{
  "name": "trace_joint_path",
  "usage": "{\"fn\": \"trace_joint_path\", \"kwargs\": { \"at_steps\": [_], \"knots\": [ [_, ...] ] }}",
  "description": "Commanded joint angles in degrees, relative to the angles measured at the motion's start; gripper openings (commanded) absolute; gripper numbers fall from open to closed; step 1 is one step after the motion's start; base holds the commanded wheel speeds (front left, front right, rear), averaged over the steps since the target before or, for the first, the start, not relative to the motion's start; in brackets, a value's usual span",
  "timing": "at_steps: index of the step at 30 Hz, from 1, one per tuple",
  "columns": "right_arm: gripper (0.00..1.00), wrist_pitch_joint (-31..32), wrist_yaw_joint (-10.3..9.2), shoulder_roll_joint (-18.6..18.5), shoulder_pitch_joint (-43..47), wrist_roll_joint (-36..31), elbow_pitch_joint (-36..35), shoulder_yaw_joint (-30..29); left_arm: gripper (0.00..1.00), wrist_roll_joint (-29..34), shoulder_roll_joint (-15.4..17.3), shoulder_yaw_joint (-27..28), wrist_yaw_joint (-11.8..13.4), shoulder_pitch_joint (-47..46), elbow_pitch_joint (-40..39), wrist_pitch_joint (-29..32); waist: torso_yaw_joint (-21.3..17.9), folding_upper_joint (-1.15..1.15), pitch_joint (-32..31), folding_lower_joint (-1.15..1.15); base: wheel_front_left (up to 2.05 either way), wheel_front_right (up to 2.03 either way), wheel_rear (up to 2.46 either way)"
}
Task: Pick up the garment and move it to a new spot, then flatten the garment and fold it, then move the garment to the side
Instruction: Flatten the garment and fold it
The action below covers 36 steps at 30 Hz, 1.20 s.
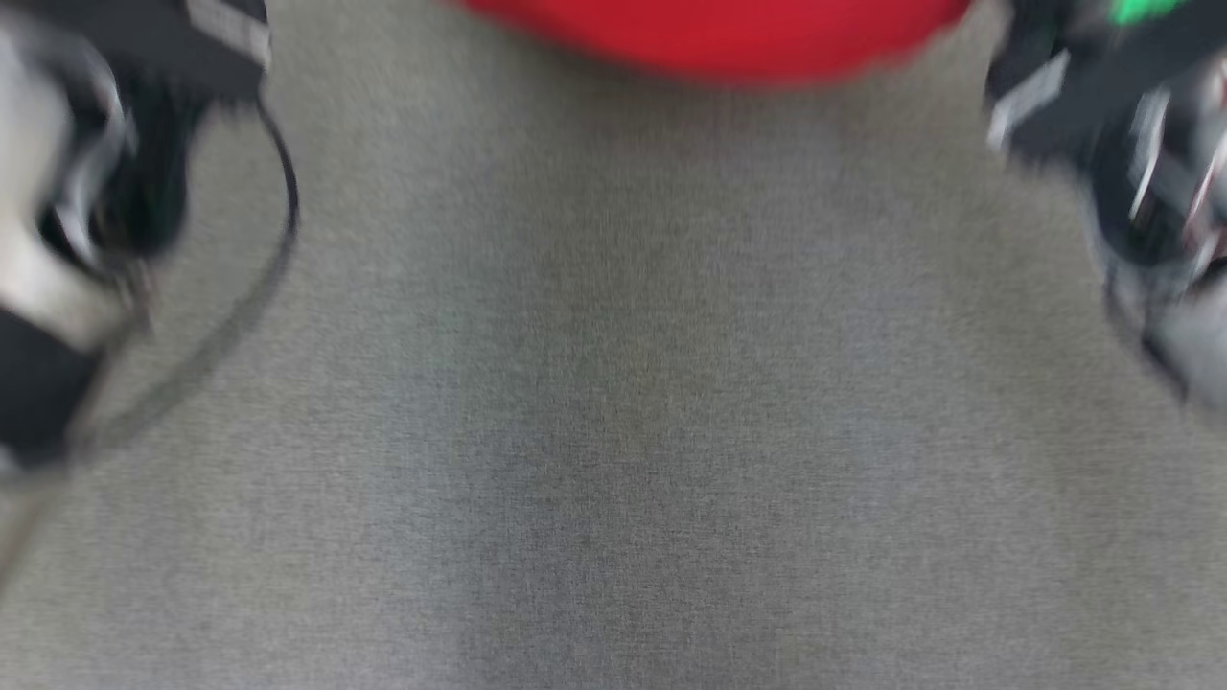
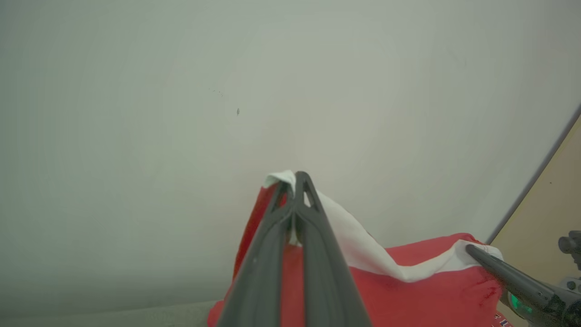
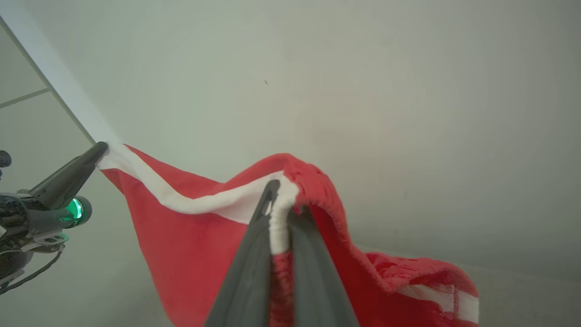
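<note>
The garment [image 1: 719, 38] is red with a white trim band and shows as a blurred red patch at the top edge of the head view. In the left wrist view my left gripper [image 2: 297, 181] is shut on the white-trimmed edge of the garment [image 2: 431, 290], lifted off the surface. In the right wrist view my right gripper [image 3: 281, 195] is shut on the same white band of the garment [image 3: 190, 240], which sags between the two grips. The right gripper [image 2: 472, 249] also pinches the trim at the left wrist view's lower right. The left gripper [image 3: 102, 147] shows at the right wrist view's left.
A grey fabric surface [image 1: 613, 431] spreads below the raised garment. My left arm [image 1: 86, 192] with a black cable [image 1: 278, 230] and my right arm [image 1: 1131, 144] flank it, both blurred. A pale wall [image 2: 181, 113] stands behind, with a tan panel [image 2: 544, 213] at its right.
</note>
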Motion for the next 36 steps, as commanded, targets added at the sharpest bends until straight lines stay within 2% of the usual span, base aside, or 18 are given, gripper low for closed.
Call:
{"fn": "trace_joint_path", "kwargs": {
  "at_steps": [1,2,5,9,10,16,25,29,36],
  "knots": [
    [0.0,-1.46,-0.11,-1.86,5.79,2.08,-3.26,1.23,0.0,0.1,0.62,2.4,0.07,6.74,-3.21,-0.26,0.05,0.0,-5.64,0.01,0.0,0.0,0.0],
    [0.0,-2.62,-0.11,-4.3,11.91,3.62,-6.47,2.8,0.0,0.63,-0.06,4.69,0.13,13.98,-6.2,-0.28,0.53,0.0,-7.72,0.01,0.0,0.0,0.0],
    [0.0,-4.42,-0.11,-7.78,19.28,4.59,-10.91,4.64,0.0,2.78,0.2,6.54,0.49,22.99,-10.74,-0.3,0.9,0.0,-9.91,0.01,0.0,0.0,0.0],
    [0.0,-5.9,-0.11,-10.56,28.05,6.34,-15.72,7.14,0.0,4.03,0.35,7.77,0.95,34.92,-15.67,-0.3,0.7,0.0,-11.59,0.01,0.0,0.0,0.0],
    [0.0,-5.9,-0.11,-10.56,28.05,6.34,-15.72,7.14,0.0,4.03,0.35,7.77,0.95,34.92,-15.67,-0.3,0.7,0.0,-11.59,0.01,0.0,0.0,0.0],
    [0.0,-7.54,-0.11,-13.04,37.59,6.73,-19.36,10.99,0.0,5.08,0.35,8.32,1.18,49.56,-17.53,-0.32,0.2,0.0,-13.69,0.01,0.0,0.0,0.0],
    [0.0,-8.91,-0.11,-14.75,49.85,5.98,-19.53,12.8,0.0,11.31,-3.89,11.33,0.29,64.5,-13.13,-0.32,0.95,0.0,-17.86,0.01,0.0,0.0,0.0],
    [0.0,-8.93,-0.11,-14.23,54.08,5.09,-18.97,14.03,0.0,12.57,-5.86,15.56,0.06,68.83,-11.79,-0.33,1.04,0.0,-19.87,0.01,0.0,0.0,0.0],
    [0.0,-8.87,-0.11,-13.38,59.04,4.32,-20.22,17.61,0.0,16.58,-6.66,18.32,0.05,75.08,-14.12,-0.33,1.18,0.0,-20.88,0.01,0.0,0.0,0.0]
  ]
}}
